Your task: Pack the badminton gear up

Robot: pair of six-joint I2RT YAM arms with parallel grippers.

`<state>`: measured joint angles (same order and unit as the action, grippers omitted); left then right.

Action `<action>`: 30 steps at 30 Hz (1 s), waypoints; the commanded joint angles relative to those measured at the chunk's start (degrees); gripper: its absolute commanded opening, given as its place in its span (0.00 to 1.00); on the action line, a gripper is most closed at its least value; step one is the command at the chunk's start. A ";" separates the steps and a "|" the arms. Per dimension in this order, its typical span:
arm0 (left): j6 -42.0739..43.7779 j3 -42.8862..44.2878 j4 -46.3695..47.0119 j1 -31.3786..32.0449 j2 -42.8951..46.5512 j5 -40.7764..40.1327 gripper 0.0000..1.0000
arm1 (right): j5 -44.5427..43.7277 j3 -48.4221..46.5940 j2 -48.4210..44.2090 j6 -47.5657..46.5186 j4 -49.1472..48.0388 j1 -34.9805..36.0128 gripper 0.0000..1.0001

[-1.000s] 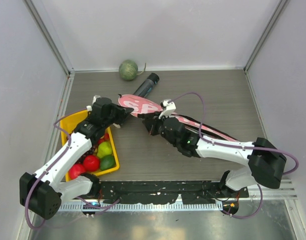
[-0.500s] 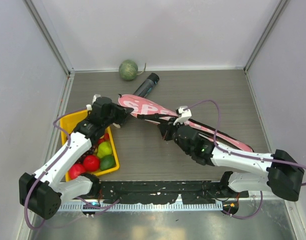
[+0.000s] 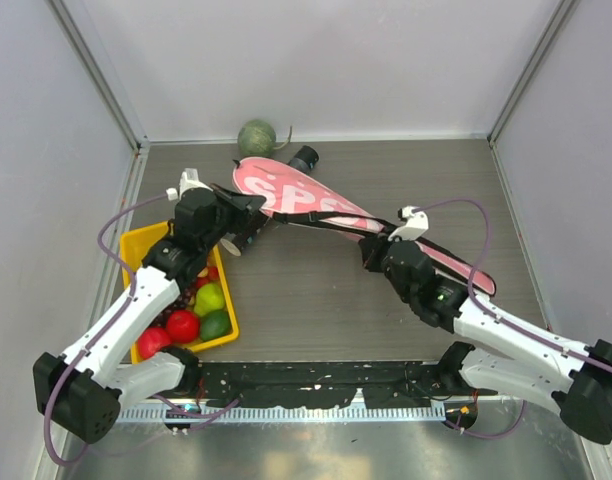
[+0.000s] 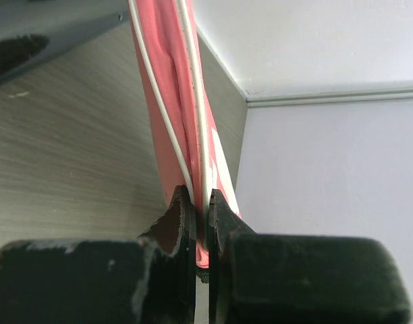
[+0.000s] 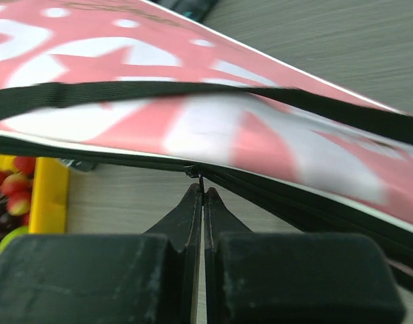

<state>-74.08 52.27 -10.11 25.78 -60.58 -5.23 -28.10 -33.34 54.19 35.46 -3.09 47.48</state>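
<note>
At the near right of the wood-grain worktop (image 3: 306, 310), the right gripper (image 3: 372, 252) has its jaws closed on the small zipper pull (image 5: 200, 177), on the dark zip line along the edge of the pink racket bag (image 3: 286, 190). To the near left, a yellow tray (image 3: 138, 248) of red and green fruit sits beneath the left arm. Just beyond it, the left gripper (image 3: 248, 208) clamps its jaws on the white-piped rim of the bag's broad end. The white-lettered bag stretches diagonally between the two grippers, with a black strap (image 3: 326, 222) running along its top. Behind its broad end a black tube (image 3: 304, 158) pokes out, partly hidden, and a green melon (image 3: 256, 138) rests by the back wall.
</note>
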 commanded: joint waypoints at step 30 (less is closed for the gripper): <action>9.05 -0.24 3.08 -22.78 1.52 4.97 0.00 | -7.42 -11.91 -3.13 -4.43 21.02 -49.41 0.05</action>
<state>-68.64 51.57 -11.49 8.62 -60.10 2.79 -26.81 -38.68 50.94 34.72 18.70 3.70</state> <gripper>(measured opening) 0.057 0.060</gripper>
